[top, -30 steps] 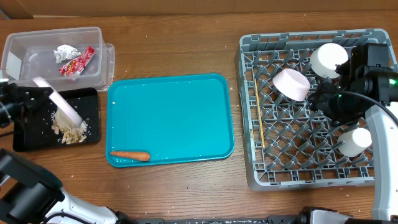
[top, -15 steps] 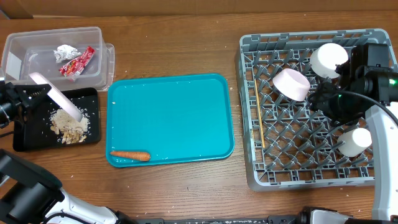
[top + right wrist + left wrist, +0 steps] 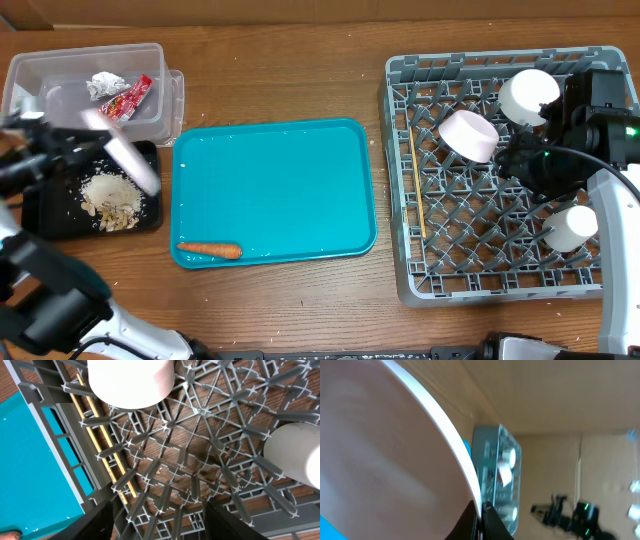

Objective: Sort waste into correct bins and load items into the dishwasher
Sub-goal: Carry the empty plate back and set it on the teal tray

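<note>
Pinching plate [image 3: 123, 157] rim, left gripper [image 3: 481, 516] overhangs black tray [image 3: 40, 218].

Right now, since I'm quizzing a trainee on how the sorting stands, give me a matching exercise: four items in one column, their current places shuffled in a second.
Items
1. carrot
2. red snack wrapper
3. food crumbs
4. chopsticks

Places
A. in the clear plastic tub
B. in the grey dish rack
C. on the teal tray
D. in the black tray

Pairs: 1-C, 2-A, 3-D, 4-B
</note>
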You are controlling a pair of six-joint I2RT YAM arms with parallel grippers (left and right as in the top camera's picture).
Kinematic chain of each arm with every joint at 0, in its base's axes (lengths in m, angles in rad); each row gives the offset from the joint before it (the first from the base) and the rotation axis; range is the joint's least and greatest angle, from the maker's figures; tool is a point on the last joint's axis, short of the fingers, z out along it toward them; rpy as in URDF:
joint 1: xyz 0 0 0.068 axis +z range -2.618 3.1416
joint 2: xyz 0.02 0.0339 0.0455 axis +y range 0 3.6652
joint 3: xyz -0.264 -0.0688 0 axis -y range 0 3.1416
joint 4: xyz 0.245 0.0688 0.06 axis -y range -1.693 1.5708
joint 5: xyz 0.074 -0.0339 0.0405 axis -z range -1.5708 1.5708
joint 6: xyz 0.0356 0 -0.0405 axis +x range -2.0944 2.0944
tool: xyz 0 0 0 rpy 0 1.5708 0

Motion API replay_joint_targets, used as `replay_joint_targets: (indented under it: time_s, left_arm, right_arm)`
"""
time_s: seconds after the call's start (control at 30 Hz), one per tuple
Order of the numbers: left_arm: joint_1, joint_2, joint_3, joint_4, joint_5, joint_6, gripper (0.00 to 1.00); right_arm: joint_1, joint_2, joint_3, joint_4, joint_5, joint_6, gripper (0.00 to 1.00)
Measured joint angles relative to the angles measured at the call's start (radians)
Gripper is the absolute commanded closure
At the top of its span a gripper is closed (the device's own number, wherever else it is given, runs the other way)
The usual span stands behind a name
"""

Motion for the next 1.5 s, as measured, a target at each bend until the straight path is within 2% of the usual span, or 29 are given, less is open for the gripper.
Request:
replay_joint_targets:
  time_s: [0.17, 0.3, 0.53, 0.67, 0.83, 0.87, 0.93, 0.97, 1.1, 1.37, 1.43, 1.5]
  left_arm:
    - [-0.247, -0.057, 0.0, 0.014, -0.077, 0.012, 0.96]
    - [-0.473, -0.073, 0.003, 0.061, -0.179, -0.029, 0.96]
    - [-0.886, -0.067, 0.004, 0.229, -0.523, -0.261, 0.96]
    - [-1.115, -0.027, 0.004, 0.306, -0.773, -0.45, 0.96]
    - [-1.237, 0.041, 0.004, 0.354, -0.908, -0.588, 0.94]
    - [-1.255, 0.056, 0.004, 0.359, -0.925, -0.608, 0.87]
    - [-1.284, 0.08, 0.004, 0.366, -0.949, -0.643, 0.64]
    - [-1.295, 0.09, 0.004, 0.368, -0.957, -0.652, 0.61]
    - [-1.305, 0.098, 0.004, 0.364, -0.978, -0.676, 0.52]
    - [-1.253, 0.058, 0.005, 0.293, -1.049, -0.68, 0.47]
    - [-1.212, -0.014, 0.005, 0.262, -1.09, -0.681, 0.28]
    - [-1.17, -0.089, 0.005, 0.233, -1.115, -0.682, 0.0]
  right_arm:
    - [0.0, 0.0, 0.0, 0.0, 0.0, 0.0, 0.4]
    - [0.0, 0.0, 0.0, 0.004, 0.0, 0.0, 0.39]
    - [0.0, 0.0, 0.0, 0.004, 0.0, 0.0, 0.4]
    - [0.0, 0.0, 0.0, 0.004, 0.0, 0.0, 0.4]
    - [0.0, 0.0, 0.0, 0.001, 0.0, -0.01, 0.39]
    - [0.0, 0.0, 0.0, -0.001, 0.0, -0.011, 0.39]
    - [0.0, 0.0, 0.0, -0.004, 0.0, -0.014, 0.39]
    - [0.0, 0.0, 0.0, -0.004, 0.0, -0.016, 0.39]
    - [0.0, 0.0, 0.0, -0.005, 0.0, -0.02, 0.39]
    - [0.0, 0.0, 0.0, 0.006, 0.0, -0.023, 0.38]
    - [0.0, 0.0, 0.0, 0.022, -0.008, -0.027, 0.38]
    - [0.0, 0.0, 0.0, 0.047, -0.043, -0.031, 0.38]
